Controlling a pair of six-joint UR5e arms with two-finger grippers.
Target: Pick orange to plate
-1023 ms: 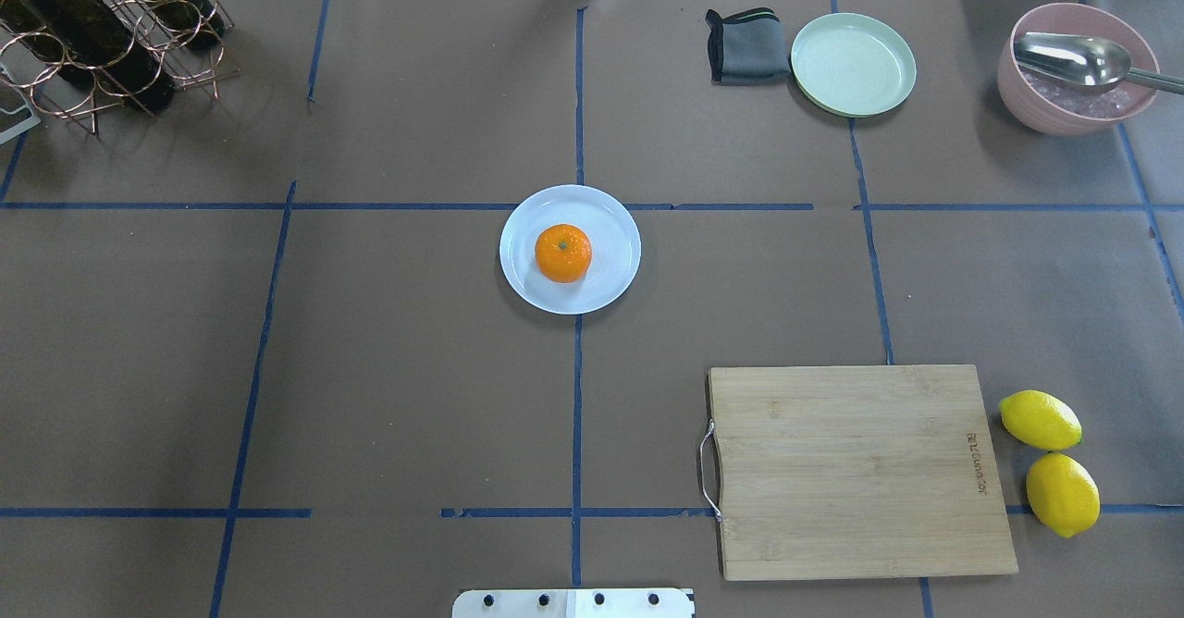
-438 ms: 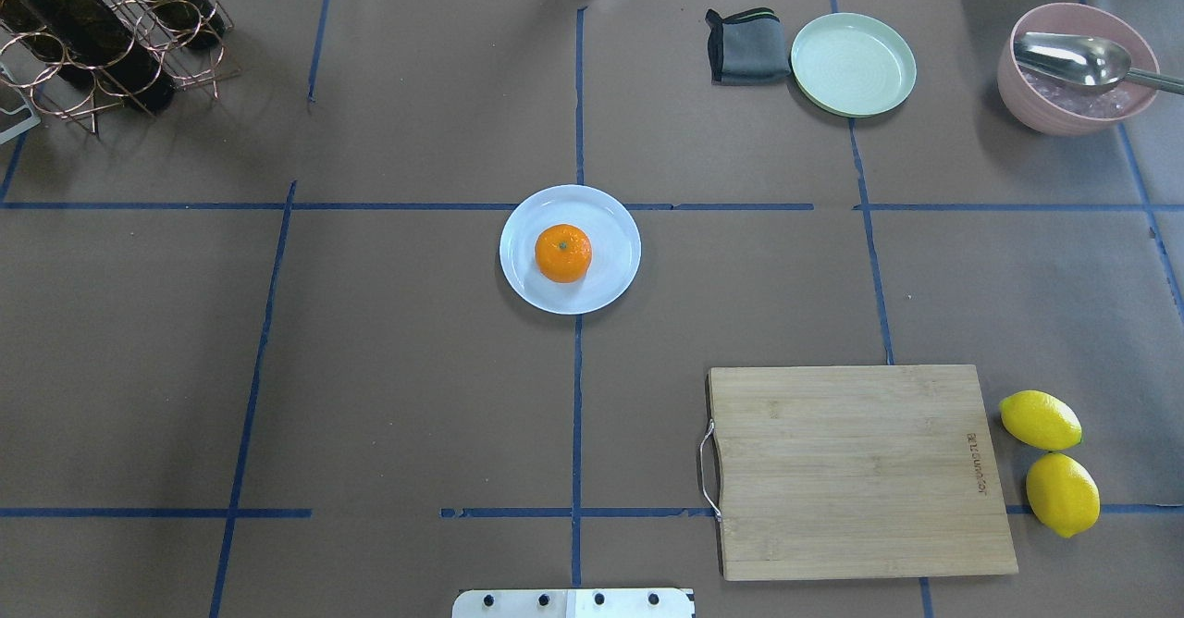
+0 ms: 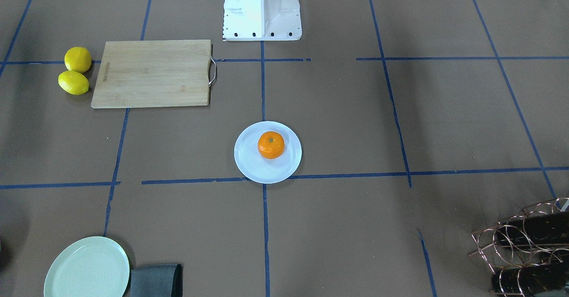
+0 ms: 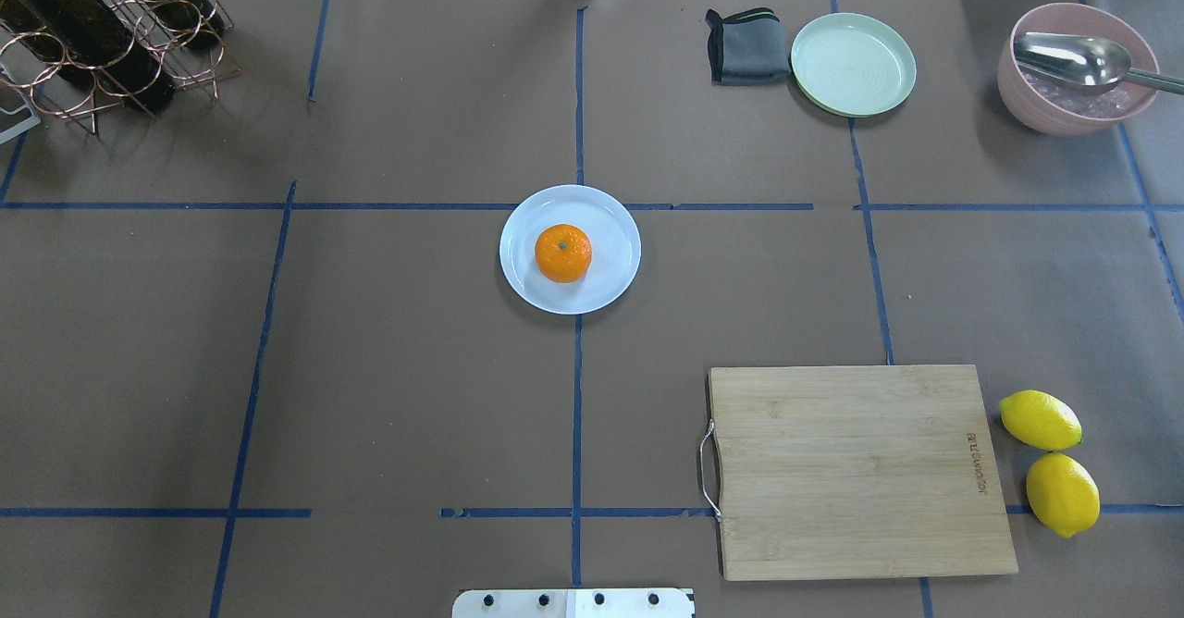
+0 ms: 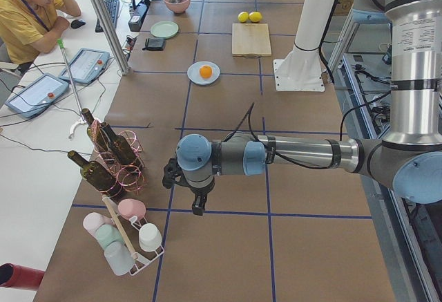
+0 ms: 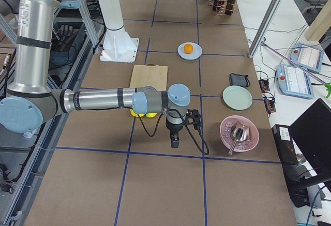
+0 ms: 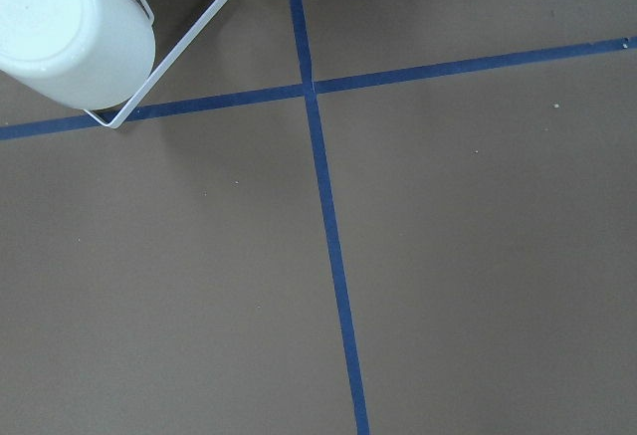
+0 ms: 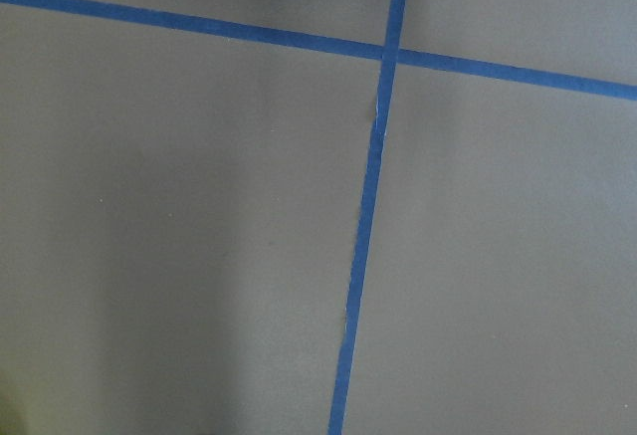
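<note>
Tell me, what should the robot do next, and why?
Probably no further move, I would judge. The orange already sits on the pale blue plate, near its middle. The left arm and the right arm hang over the table's opposite ends, far from it, so parking there seems right.

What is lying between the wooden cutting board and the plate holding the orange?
Nothing: the overhead view shows only bare brown table cover between the cutting board and the plate.

counts — orange (image 4: 562,253) 1 | plates (image 4: 610,278) (image 4: 853,65) 2 | lemons (image 4: 1040,419) (image 4: 1062,494) 2 | board (image 4: 860,470) 1 | bowl (image 4: 1027,109) 1
</note>
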